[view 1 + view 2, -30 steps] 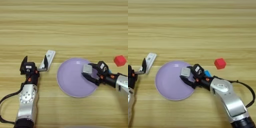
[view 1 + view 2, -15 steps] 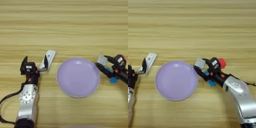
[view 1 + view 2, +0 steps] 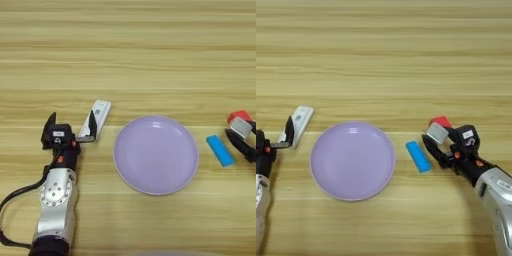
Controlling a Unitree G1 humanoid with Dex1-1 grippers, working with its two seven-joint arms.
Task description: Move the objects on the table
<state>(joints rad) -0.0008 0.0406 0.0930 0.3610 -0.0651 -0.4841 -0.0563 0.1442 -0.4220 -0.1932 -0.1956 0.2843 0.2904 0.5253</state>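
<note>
Right gripper (image 3: 435, 141) clamps small silver-grey square block (image 3: 436, 133) beside small red cube (image 3: 442, 121), near the light wooden tabletop's (image 3: 386, 60) right edge, seemingly for set-down; left gripper (image 3: 70, 131), spread wide, idles.

No legible text, labels, brands or numbers on anything.

Light wooden table (image 3: 150, 50) with horizontal stripes; lilac plate (image 3: 155, 154); silver-grey block (image 3: 437, 133); red cube (image 3: 443, 121); bright blue bar (image 3: 418, 156); white remote (image 3: 99, 113).

Paired head cameras looking steeply down, sharing table (image 3: 150, 50) and plate (image 3: 351, 160).
</note>
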